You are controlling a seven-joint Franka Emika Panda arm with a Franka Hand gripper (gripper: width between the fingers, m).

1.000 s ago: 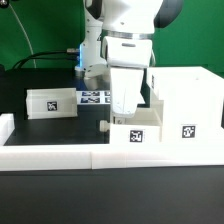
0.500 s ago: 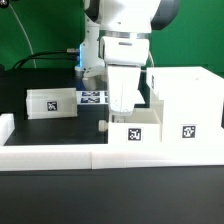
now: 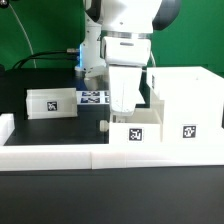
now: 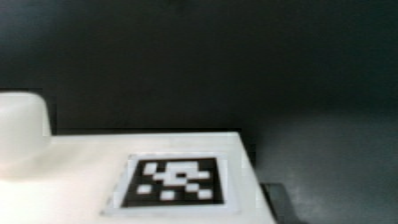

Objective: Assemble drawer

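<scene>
A small white tray (image 3: 137, 133) with a tag and a knob (image 3: 103, 126) lies near the front rail, right beside the tall white box housing (image 3: 187, 100). My gripper (image 3: 122, 112) hangs straight down onto this tray, and its fingertips are hidden behind the tray's wall. In the wrist view the tray's tagged white face (image 4: 175, 180) fills the lower part, with a rounded white piece (image 4: 18, 140) beside it. One dark finger (image 4: 276, 196) shows at the face's edge; how the jaws stand is not visible. A second tray (image 3: 52, 102) lies at the exterior view's left.
The marker board (image 3: 95, 97) lies behind the gripper. A long low white rail (image 3: 60, 155) edges the table's front and a short one (image 3: 5, 127) the exterior view's left. Black tabletop lies between the two trays.
</scene>
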